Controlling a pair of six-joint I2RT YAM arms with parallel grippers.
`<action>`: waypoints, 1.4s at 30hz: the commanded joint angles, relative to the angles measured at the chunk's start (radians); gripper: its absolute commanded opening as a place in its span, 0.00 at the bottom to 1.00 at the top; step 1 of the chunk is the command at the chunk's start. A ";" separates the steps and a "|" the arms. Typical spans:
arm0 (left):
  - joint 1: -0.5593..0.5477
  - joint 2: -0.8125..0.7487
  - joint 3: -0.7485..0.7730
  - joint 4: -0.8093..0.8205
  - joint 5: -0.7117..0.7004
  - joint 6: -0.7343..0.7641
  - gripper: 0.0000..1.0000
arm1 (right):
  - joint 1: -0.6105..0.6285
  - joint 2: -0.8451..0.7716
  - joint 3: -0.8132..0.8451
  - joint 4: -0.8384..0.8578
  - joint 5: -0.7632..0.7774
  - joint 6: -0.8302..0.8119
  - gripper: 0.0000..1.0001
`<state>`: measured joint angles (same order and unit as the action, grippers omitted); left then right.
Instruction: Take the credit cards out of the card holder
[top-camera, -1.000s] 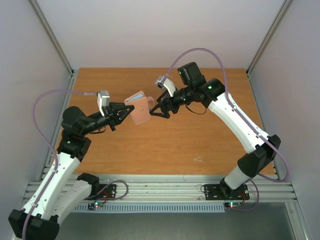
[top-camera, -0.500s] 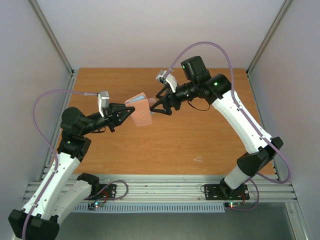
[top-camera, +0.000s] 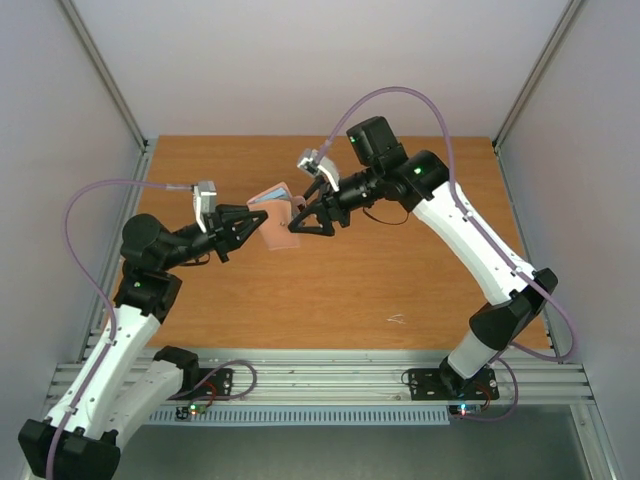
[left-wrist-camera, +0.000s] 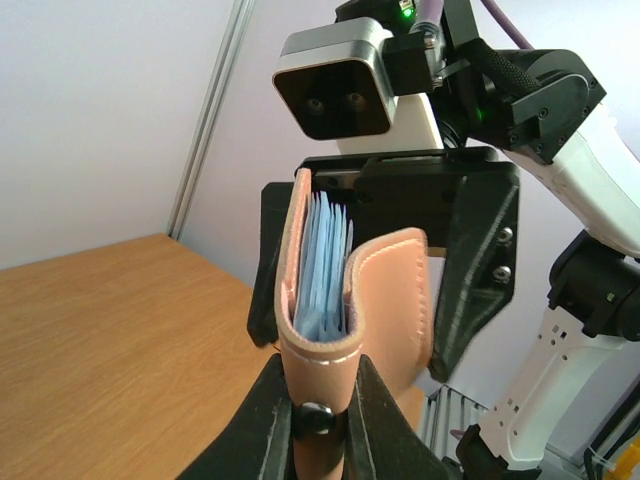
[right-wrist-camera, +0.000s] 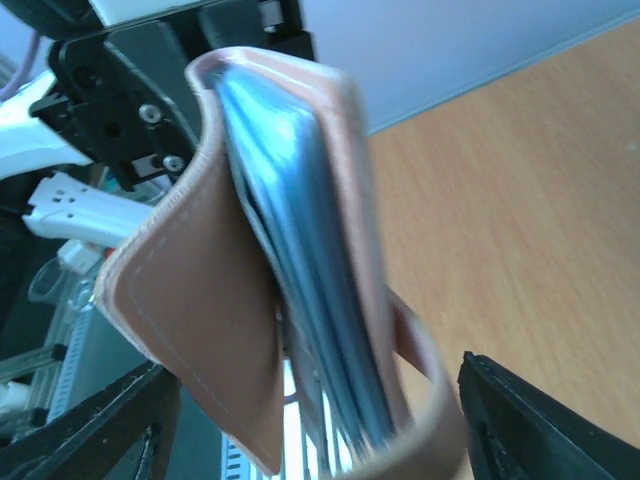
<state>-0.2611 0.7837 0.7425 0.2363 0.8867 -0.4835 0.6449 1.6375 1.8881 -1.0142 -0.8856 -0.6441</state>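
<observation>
The card holder (top-camera: 277, 215) is pinkish-brown and held in the air above the table. My left gripper (top-camera: 257, 223) is shut on its folded end (left-wrist-camera: 318, 395), beside a black snap. The holder stands half open, and thin light blue edges (left-wrist-camera: 325, 262) show packed inside; I cannot tell single credit cards apart. My right gripper (top-camera: 301, 216) is open, with one finger (left-wrist-camera: 478, 270) on each side of the holder's free end. In the right wrist view the holder (right-wrist-camera: 205, 300) fills the gap between my right gripper's (right-wrist-camera: 320, 425) fingers (right-wrist-camera: 540, 425), with blue-grey edges (right-wrist-camera: 300, 270) inside it.
The wooden table (top-camera: 400, 270) lies below both arms. White walls and metal posts close in the left, back and right. A small pale scrap (top-camera: 397, 320) lies on the table near the front right.
My right gripper has moved left and closed in on the holder, so its open fingers now straddle it. The left gripper and holder have barely moved.
</observation>
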 joint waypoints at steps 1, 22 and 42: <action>-0.016 -0.008 -0.003 0.107 0.039 -0.019 0.00 | 0.045 0.028 0.012 0.037 -0.059 -0.005 0.74; -0.014 -0.011 -0.007 0.116 0.051 -0.016 0.00 | -0.078 0.017 -0.060 0.035 -0.058 0.010 0.66; -0.016 -0.013 -0.017 0.112 0.040 -0.017 0.00 | 0.025 0.049 -0.006 -0.006 -0.228 -0.022 0.27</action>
<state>-0.2703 0.7773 0.7315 0.2710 0.9436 -0.4980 0.6315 1.6756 1.8603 -1.0172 -1.0359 -0.6594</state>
